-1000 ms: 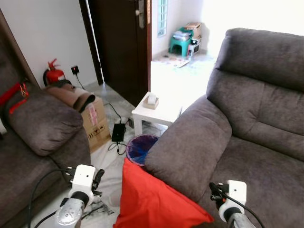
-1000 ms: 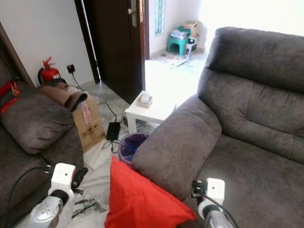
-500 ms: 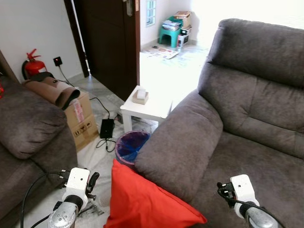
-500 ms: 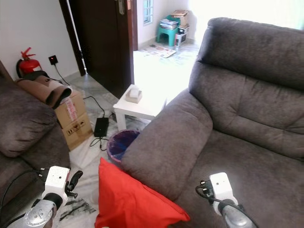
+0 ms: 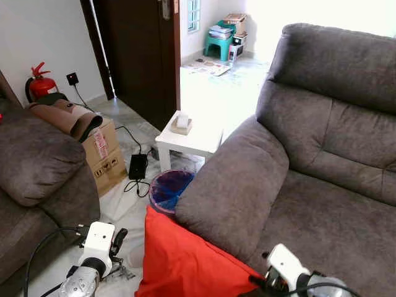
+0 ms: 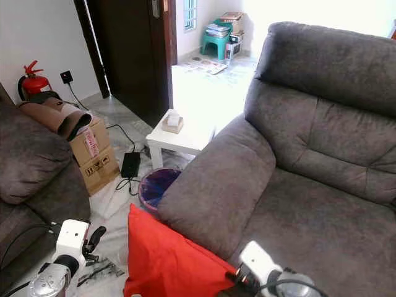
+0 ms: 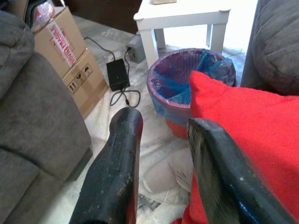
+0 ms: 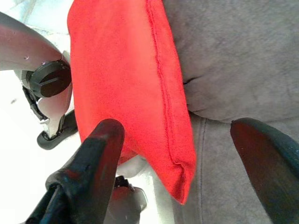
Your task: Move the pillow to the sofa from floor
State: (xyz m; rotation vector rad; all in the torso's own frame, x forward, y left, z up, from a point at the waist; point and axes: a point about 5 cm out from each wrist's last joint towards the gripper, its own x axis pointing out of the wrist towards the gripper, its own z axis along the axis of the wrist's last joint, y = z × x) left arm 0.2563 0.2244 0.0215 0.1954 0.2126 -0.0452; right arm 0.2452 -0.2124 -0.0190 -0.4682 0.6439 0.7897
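So the red pillow [image 5: 185, 260] is standing on the floor [image 5: 127, 207], leaning against the outer side of the grey sofa [image 5: 309, 179] armrest, with its top corner right by a bin with a blue liner [image 5: 168, 189].

The left end effector [image 7: 161, 154] is low down next to the pillow, on the side away from the sofa. Its two black fingers [image 7: 117, 163] are spread apart with nothing between them, and the pillow's edge sits just beside one finger, maybe brushing it, hard to say.

The right end effector [image 8: 187, 154] is over the pillow's other corner by the sofa seat, fingers wide apart, with the pillow's seamed edge running into the gap between them. Not pinching it though.

Behind the bin there's a small white desk [image 5: 189, 139] with a little box on it, plus a cardboard box [image 5: 105, 154] beside a second grey sofa [image 5: 37, 179].
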